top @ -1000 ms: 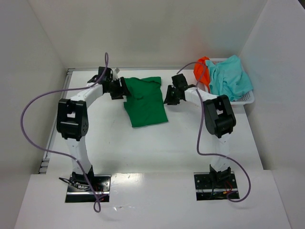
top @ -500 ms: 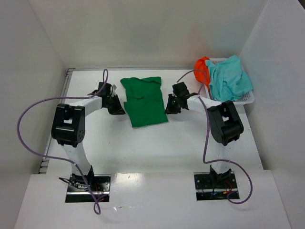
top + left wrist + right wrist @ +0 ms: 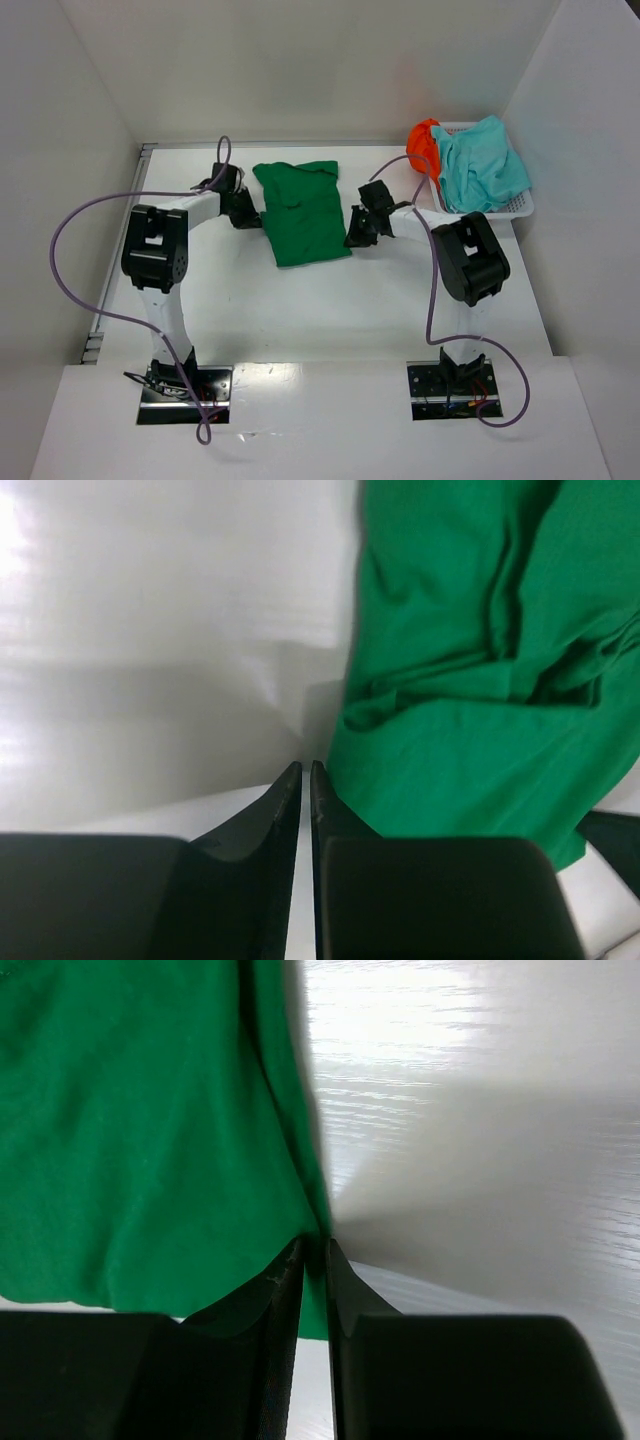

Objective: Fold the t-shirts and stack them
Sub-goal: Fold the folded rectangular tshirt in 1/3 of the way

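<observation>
The dark green t-shirt [image 3: 302, 212] lies folded on the white table [image 3: 300, 300], and also fills the upper right of the left wrist view [image 3: 470, 680] and the left of the right wrist view [image 3: 130, 1130]. My left gripper [image 3: 246, 210] [image 3: 305, 768] sits at the shirt's left edge, its jaws shut with only bare table showing in the thin slit. At the shirt's lower right edge, my right gripper [image 3: 357, 233] [image 3: 313, 1243] is shut on a fold of green cloth. The orange t-shirt [image 3: 423, 146] and teal t-shirt [image 3: 482, 166] lie bunched in the basket.
A white mesh basket [image 3: 521, 207] stands at the back right against the side wall. White walls enclose the table on the left, back and right. Purple cables loop from both arms.
The left gripper left the shirt's upper left corner, moved down beside its left edge and shut. The right gripper slid nearer along the right edge and closed on the cloth. The shirt settled flat.
</observation>
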You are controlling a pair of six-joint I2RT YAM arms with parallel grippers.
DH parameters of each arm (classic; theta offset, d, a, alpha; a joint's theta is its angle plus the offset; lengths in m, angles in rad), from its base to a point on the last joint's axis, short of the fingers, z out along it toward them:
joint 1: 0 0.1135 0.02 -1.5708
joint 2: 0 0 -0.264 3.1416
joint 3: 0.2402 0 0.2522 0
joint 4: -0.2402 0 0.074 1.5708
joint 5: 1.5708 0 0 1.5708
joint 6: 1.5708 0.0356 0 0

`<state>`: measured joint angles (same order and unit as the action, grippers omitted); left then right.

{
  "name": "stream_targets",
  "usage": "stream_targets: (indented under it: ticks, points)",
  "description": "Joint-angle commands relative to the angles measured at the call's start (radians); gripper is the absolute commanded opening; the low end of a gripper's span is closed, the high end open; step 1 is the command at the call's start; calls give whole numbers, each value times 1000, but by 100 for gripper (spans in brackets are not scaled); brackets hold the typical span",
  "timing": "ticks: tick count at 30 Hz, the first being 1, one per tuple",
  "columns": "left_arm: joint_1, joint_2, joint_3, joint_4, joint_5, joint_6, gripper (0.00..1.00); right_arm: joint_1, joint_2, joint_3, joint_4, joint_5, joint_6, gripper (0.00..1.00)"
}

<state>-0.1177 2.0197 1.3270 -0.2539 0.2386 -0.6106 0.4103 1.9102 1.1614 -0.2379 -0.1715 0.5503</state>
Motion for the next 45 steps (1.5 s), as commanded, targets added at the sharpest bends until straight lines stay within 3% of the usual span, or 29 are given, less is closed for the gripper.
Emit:
stream_targets:
  ticks: [1,11,18,26,33,45]
  points:
    - [0,53,66,21,8,-8,14,41,-25,-17,51,7,29,20]
    - [0,117,187,-8,30,20,18,84,-14,-35,51,-2,74,20]
    - [9,85,209,-36,-39,54,23,93,-76,-62,40,56,83,20]
    - [73,-9,209,-74,-55,95,37,64,-148,68,14,104,18,43]
    - [73,-58,164,-51,30,106,50,12,24,298,-17,70,-87,61]
    - [73,34,204,-51,130,144,50,2,214,460,-35,49,-125,57]
